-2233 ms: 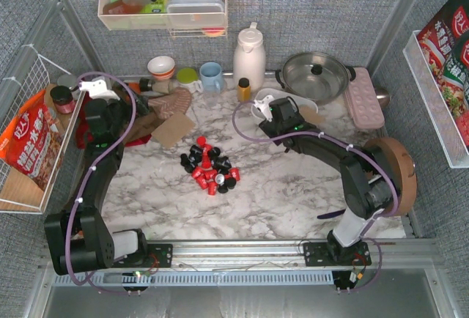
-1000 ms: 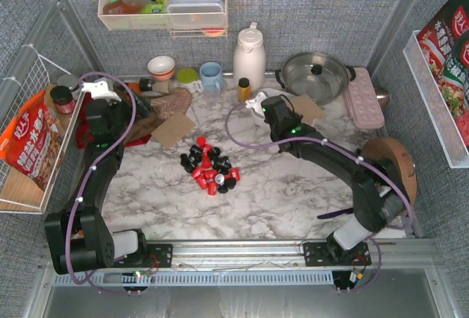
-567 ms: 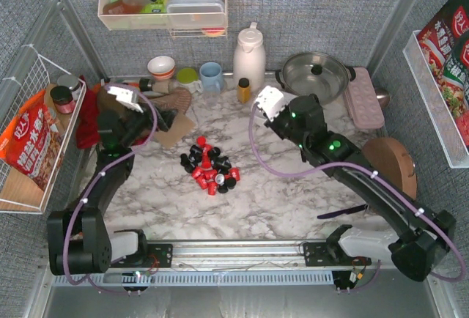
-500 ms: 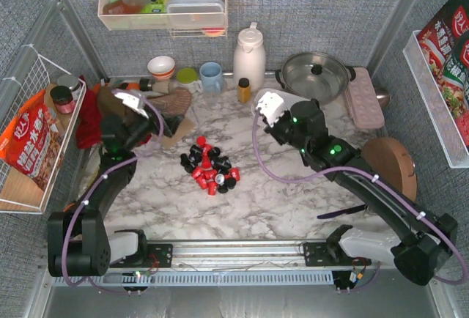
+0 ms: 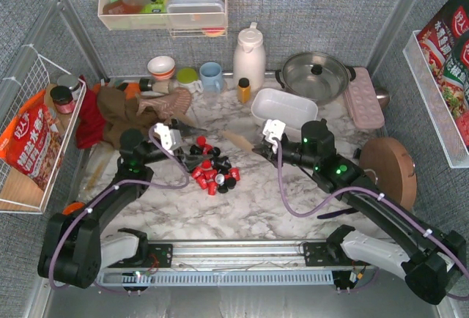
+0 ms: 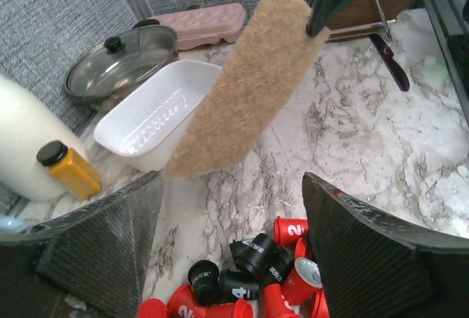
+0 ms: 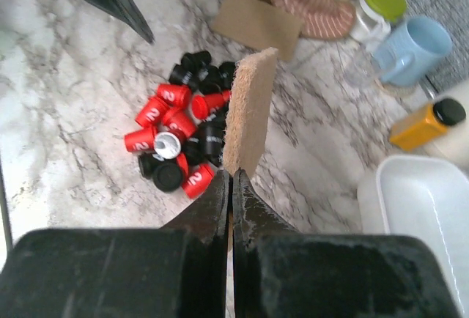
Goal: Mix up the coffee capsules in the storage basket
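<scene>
Left hand (image 6: 231,239) hangs spread wide, gripping nothing, well above the coffee capsules (image 5: 212,168) heaped on the bench (image 5: 256,202). Right hand (image 7: 231,180) is clenched on an upright tan card (image 7: 249,110) beside the heap. Behind it, apart from the heap, sits the storage basket (image 5: 286,108).

I read a white "2" on the sides of several red capsules (image 7: 170,95) from my right wrist, and the same digit again from my left wrist. The black capsules (image 6: 258,249) carry white digits too, and I can make out a "4" on one. The red bag (image 5: 29,142) at my far left and the red packets (image 5: 448,36) at my far right show large white Chinese characters that I cannot read with certainty.
</scene>
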